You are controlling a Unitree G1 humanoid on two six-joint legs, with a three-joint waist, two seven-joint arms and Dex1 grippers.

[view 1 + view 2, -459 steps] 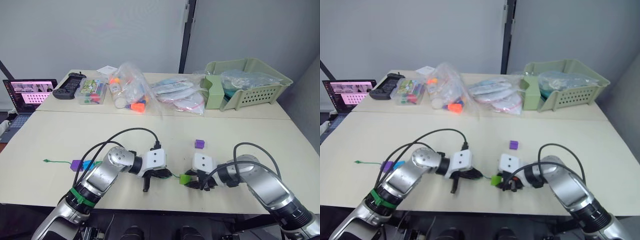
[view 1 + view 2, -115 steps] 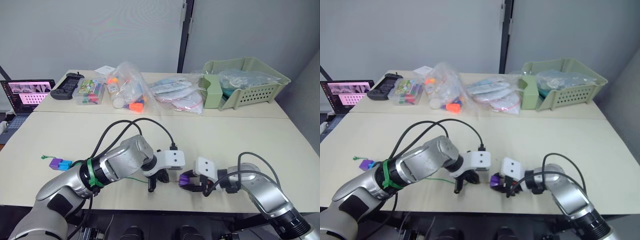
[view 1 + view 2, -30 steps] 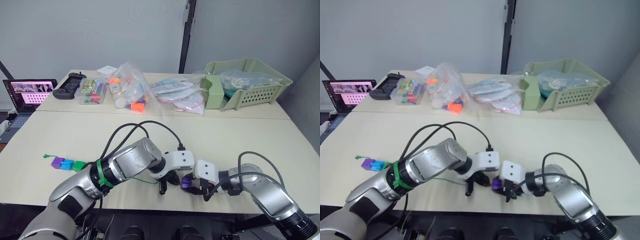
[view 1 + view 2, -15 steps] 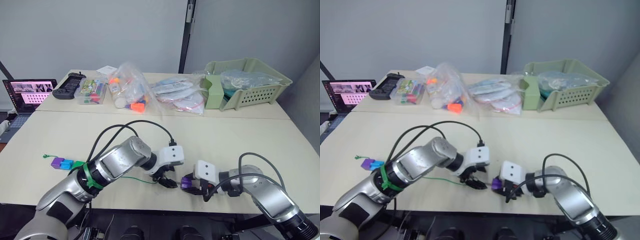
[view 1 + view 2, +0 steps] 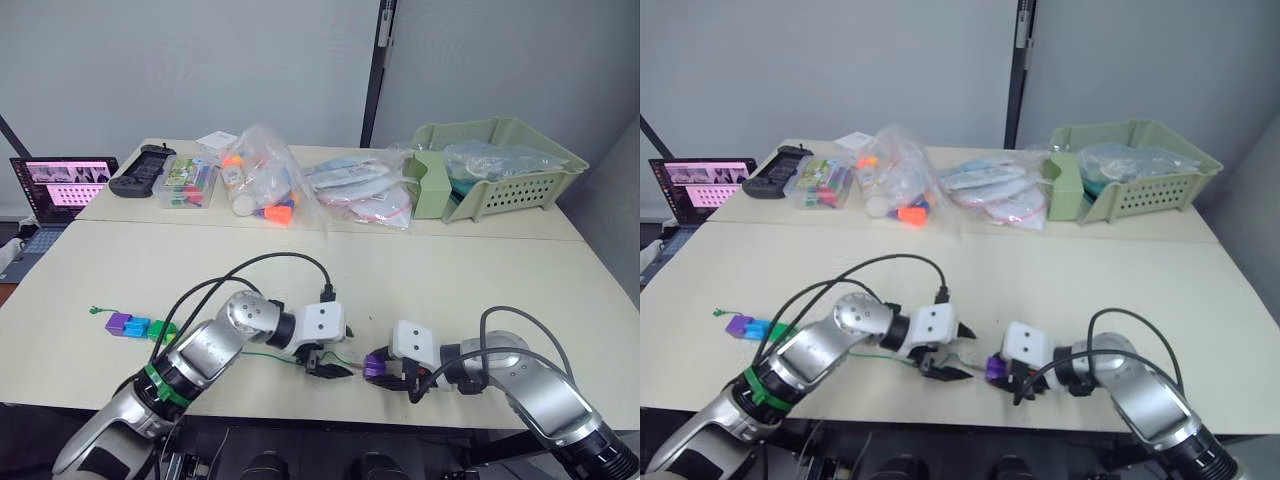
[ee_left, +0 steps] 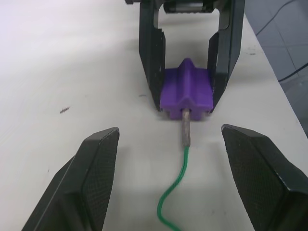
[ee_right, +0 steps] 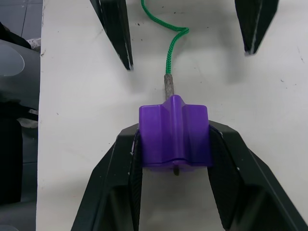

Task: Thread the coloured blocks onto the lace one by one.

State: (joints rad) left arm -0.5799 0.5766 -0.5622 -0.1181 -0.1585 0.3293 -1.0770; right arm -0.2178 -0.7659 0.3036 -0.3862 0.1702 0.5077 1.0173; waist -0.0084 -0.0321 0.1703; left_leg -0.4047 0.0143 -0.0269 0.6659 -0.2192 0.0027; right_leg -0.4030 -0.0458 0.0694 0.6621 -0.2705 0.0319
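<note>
Purple block (image 7: 173,133) w/ lace (image 6: 176,185) tip inside, clamped by right gripper (image 7: 174,159); left gripper (image 6: 185,168) fingers apart.

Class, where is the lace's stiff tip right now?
The tip is poked into the purple block held by the right gripper, near the table's front edge, just beyond the left gripper's open fingertips.

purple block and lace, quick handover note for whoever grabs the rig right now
Right gripper: shut on the purple block at the table's near edge.
Left gripper: open, facing that block, holding nothing.
Lace: its stiff tip is through the block and pokes out the far side.
Done: three blocks sit threaded near the lace's far end.
Left: pull the tip through, slide the block along.
</note>
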